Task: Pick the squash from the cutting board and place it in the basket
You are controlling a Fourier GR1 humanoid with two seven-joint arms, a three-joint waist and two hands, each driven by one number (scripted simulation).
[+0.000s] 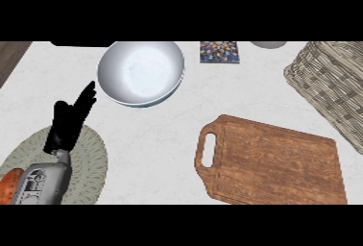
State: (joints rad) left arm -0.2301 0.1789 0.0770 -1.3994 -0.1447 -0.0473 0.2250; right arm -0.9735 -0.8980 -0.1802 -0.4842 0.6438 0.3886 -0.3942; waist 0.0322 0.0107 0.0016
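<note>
Though the cutting board (273,163) at lower right lay bare and I could see no squash, my left hand (69,122) rested released at left; the right was out of view, so I judged searching before reaching toward the basket (330,91)

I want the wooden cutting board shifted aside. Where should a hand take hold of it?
By the slotted handle at its left end, coming from the left: the cutting board lies flat on the counter, and only the slot lets fingers hook through. The left hand shows on that side.
</note>
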